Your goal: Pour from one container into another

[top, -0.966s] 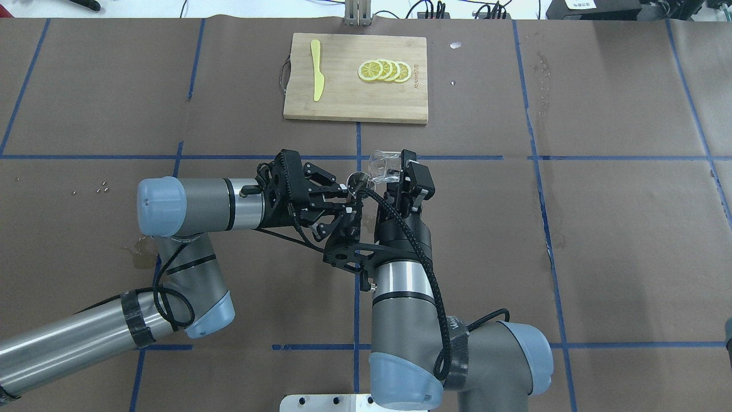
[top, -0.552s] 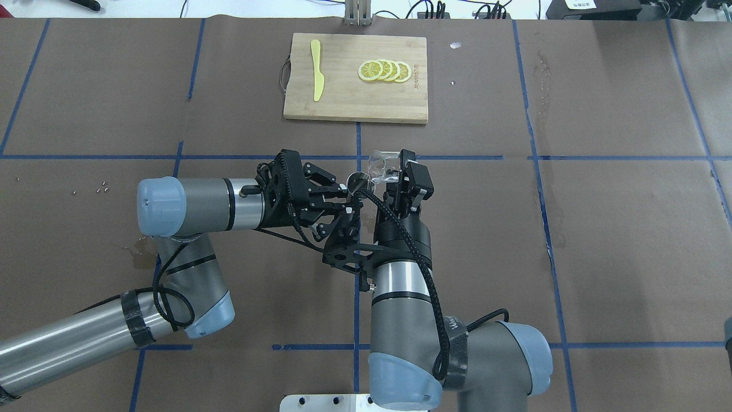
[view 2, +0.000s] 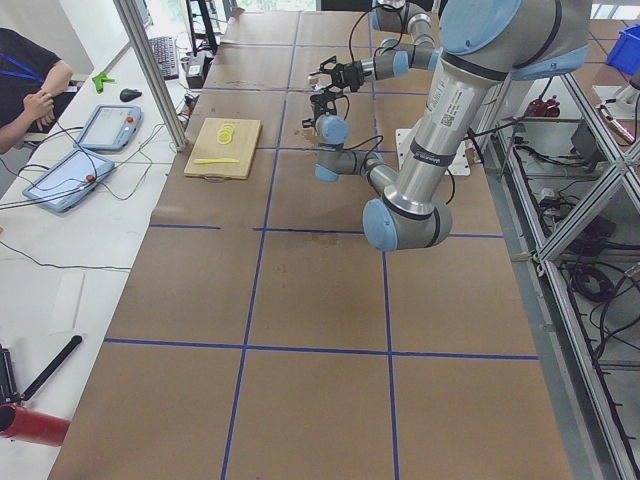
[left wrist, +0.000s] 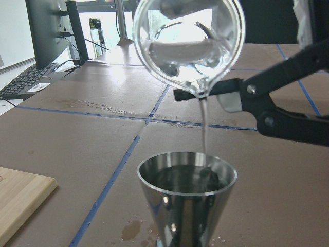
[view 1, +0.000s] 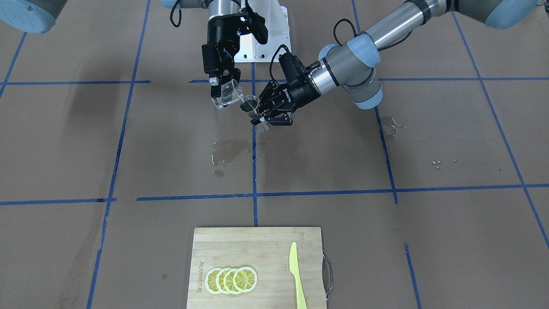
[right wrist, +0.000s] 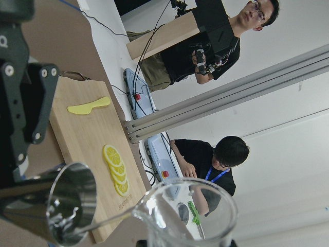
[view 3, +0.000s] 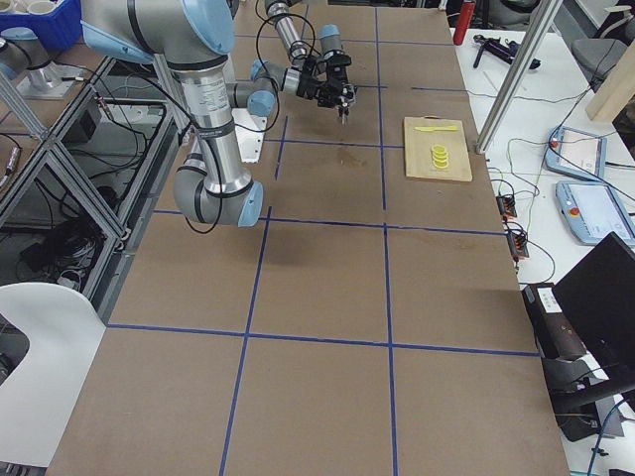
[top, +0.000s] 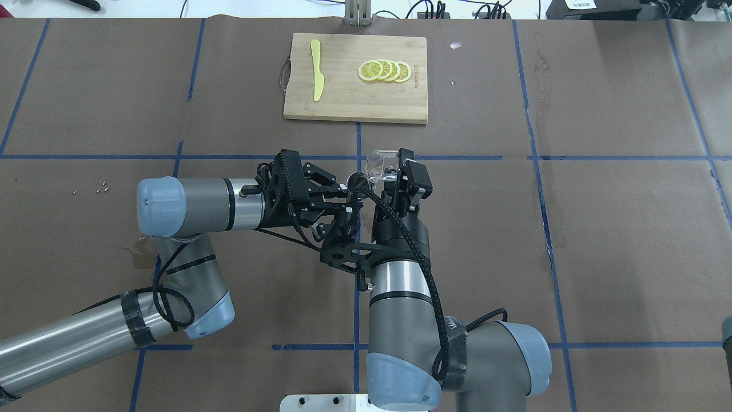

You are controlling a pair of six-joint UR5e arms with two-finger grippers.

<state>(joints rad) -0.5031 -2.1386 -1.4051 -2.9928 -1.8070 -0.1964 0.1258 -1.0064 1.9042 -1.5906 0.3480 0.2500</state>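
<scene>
Liquid (left wrist: 204, 128) streams from the tilted glass beaker (left wrist: 187, 46), clamped in the right tool (view 1: 223, 89), into the metal jigger (left wrist: 186, 200) just below that tool (upright), gripped by the left tool (view 1: 262, 119).

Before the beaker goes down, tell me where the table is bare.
Bare: the square right of the right arm, and the one left of the cutting board. Crowded at centre: beaker pouring into jigger, wet patch close by.
</scene>
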